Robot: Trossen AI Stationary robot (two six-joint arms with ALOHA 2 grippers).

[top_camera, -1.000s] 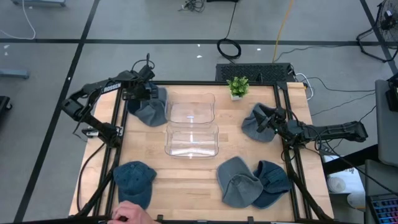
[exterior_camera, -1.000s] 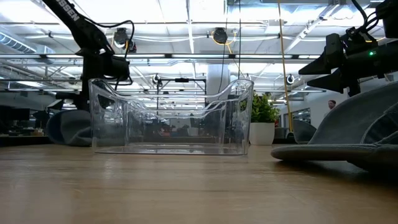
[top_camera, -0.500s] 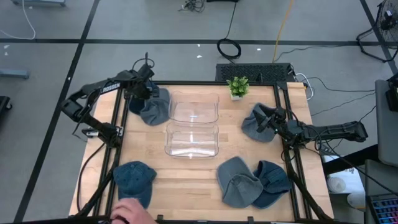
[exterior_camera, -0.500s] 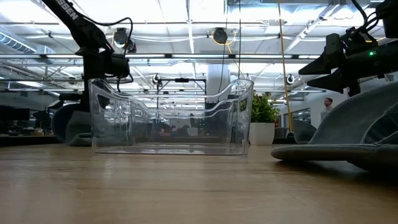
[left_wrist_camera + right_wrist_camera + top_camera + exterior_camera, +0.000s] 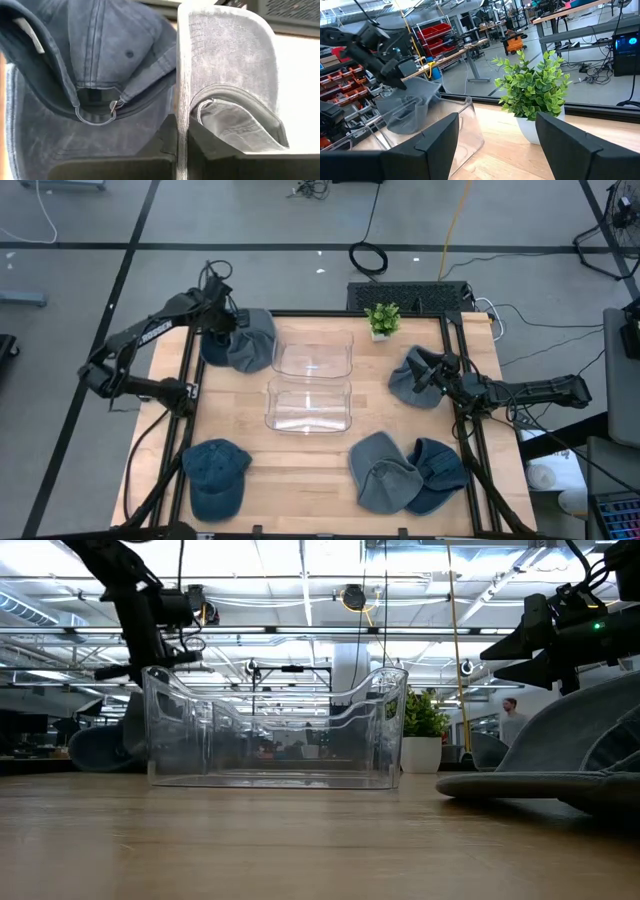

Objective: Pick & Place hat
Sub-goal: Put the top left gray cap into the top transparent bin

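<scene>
A: Left gripper [image 5: 222, 320] clamped on the brim of a grey-blue hat [image 5: 243, 340], lifted at the table's far left corner, just beside the far clear bin [image 5: 312, 352].

B: Right gripper [image 5: 425, 372]?

A: Jaws apart, empty, poised over another hat [image 5: 410, 380] at the right edge.

B: Progress?

A: Early, by the look of it. Both bins bare, near bin [image 5: 308, 406] included. Three more hats flat on the near side: dark blue one [image 5: 216, 476] left, two overlapping [image 5: 405, 472] right.

B: Left to do?

A: Carry over the bin, release, then the rest.

Two bins [image 5: 309, 380] sit mid-table, hats [image 5: 400, 472] lying around them.
</scene>
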